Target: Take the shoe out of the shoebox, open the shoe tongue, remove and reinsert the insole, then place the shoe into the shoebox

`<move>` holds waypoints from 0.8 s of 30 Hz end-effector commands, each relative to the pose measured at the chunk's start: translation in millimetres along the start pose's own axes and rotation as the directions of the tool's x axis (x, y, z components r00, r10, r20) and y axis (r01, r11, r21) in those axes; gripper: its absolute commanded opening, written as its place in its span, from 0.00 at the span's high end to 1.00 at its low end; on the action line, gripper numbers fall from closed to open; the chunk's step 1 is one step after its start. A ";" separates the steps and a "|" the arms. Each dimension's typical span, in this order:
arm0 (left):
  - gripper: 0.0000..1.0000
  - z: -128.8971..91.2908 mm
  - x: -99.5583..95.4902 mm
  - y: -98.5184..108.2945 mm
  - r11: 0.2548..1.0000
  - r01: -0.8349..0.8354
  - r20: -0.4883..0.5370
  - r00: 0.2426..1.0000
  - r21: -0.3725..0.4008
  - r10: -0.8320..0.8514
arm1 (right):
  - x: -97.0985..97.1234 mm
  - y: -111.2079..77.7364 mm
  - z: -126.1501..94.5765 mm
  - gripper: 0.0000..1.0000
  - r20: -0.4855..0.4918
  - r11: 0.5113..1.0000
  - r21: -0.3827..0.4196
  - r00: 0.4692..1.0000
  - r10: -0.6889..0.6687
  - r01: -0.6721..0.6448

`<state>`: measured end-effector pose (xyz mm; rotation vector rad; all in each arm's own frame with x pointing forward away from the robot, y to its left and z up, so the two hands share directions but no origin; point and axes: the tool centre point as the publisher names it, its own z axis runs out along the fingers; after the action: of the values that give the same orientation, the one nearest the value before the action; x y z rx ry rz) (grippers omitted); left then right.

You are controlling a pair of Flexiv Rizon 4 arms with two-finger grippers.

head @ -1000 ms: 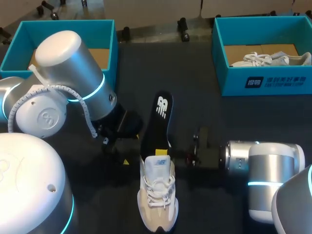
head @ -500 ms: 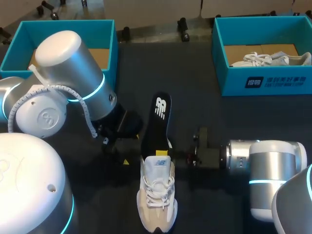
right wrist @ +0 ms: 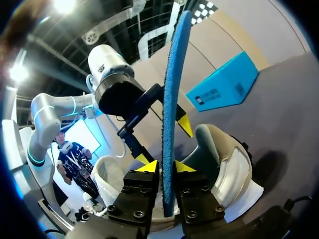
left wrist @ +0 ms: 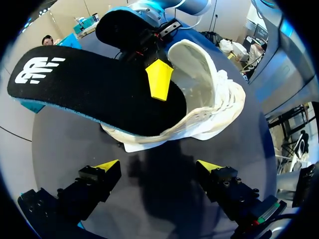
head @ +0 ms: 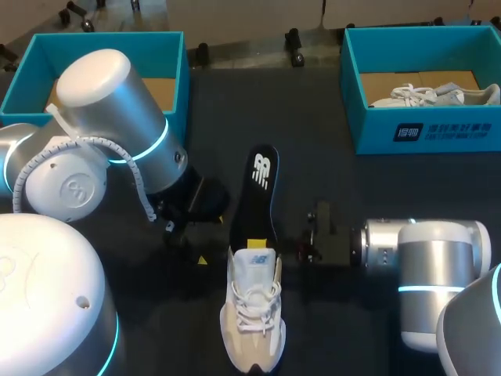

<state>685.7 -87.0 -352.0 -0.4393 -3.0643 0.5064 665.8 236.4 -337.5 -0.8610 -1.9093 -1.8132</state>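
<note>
Left box [head: 168, 55] sat at the far left of the desk [head: 313, 149] | left hand [left wrist: 158, 167] was spread wide, holding nothing, just beside the shoe [head: 253, 321] | shoe stood mid-desk, black insole [head: 259, 196] with one end in its opening, the rest jutting out past the heel | right hand [right wrist: 165, 167] was loosened around the insole | right box [head: 423, 129] held a second shoe [head: 434, 95]

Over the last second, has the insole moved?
Yes, slightly. The insole, between the fingers of the right gripper, has tipped its far end a little toward the right shoebox.
</note>
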 end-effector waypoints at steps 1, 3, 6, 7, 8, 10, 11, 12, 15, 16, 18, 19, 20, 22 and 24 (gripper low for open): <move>0.00 -0.2 0.9 0.1 1.000 0.000 0.001 1.000 -0.001 0.000 | 4.5 4.9 2.3 0.81 0.010 1.000 0.015 1.000 -0.008 0.008; 0.00 -0.2 0.9 0.1 1.000 0.000 0.001 1.000 -0.001 0.000 | 6.0 7.8 3.1 0.80 0.011 1.000 0.021 1.000 -0.017 0.017; 0.00 -0.2 0.9 0.1 1.000 0.000 0.001 1.000 -0.001 0.000 | 7.3 12.8 5.1 0.75 0.012 0.999 0.030 0.999 -0.030 0.030; 0.00 -0.2 0.9 0.1 1.000 0.000 0.001 1.000 -0.001 0.000 | 7.6 14.8 5.6 0.75 0.011 0.999 0.032 0.999 -0.036 0.035; 0.00 -0.2 0.9 0.1 1.000 0.000 0.001 1.000 -0.001 0.000 | 7.7 16.7 6.0 0.75 0.012 0.999 0.034 0.999 -0.039 0.038; 0.00 -0.2 0.9 0.1 1.000 0.000 0.001 1.000 -0.001 0.000 | 6.9 21.0 6.5 0.76 0.011 0.998 0.037 0.999 -0.050 0.049; 0.00 -0.2 0.9 0.1 1.000 0.000 0.001 1.000 -0.001 0.000 | 6.6 23.1 6.7 0.76 0.010 0.998 0.038 0.999 -0.053 0.053; 0.00 -0.2 0.9 0.1 1.000 0.000 0.001 1.000 -0.001 0.000 | 5.9 25.3 7.0 0.76 0.009 0.998 0.040 0.998 -0.056 0.056; 0.00 -0.2 0.9 0.1 1.000 0.000 0.001 1.000 -0.001 0.000 | 3.0 31.2 7.0 0.75 0.002 0.997 0.041 0.998 -0.069 0.069; 0.00 -0.2 0.9 0.1 1.000 0.000 0.001 1.000 -0.001 0.000 | 2.1 32.9 6.9 0.75 0.000 0.997 0.039 0.997 -0.072 0.072; 0.00 -0.2 0.9 0.1 1.000 0.000 0.001 1.000 -0.001 0.000 | 0.5 35.8 6.9 0.74 -0.005 0.996 0.035 0.997 -0.081 0.081; 0.00 -0.2 0.9 0.1 1.000 0.000 0.001 1.000 -0.001 0.000 | -0.2 37.5 7.2 0.75 -0.007 0.996 0.033 0.996 -0.084 0.084; 0.00 -0.2 0.9 0.1 1.000 0.000 0.001 1.000 -0.001 0.000 | -1.1 39.1 7.6 0.75 -0.009 0.996 0.033 0.996 -0.087 0.087; 0.00 -0.2 0.9 0.1 1.000 0.000 0.001 1.000 -0.001 0.000 | -2.4 41.5 8.2 0.79 -0.011 0.995 0.032 0.996 -0.091 0.091; 0.00 -0.2 0.9 0.1 1.000 0.000 0.001 1.000 -0.001 0.000 | -3.2 42.8 8.6 0.82 -0.013 0.995 0.030 0.995 -0.094 0.094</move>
<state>685.7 -87.0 -352.0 -0.4393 -3.0643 0.5064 693.4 243.4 -308.8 -0.7705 -1.9928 -1.8478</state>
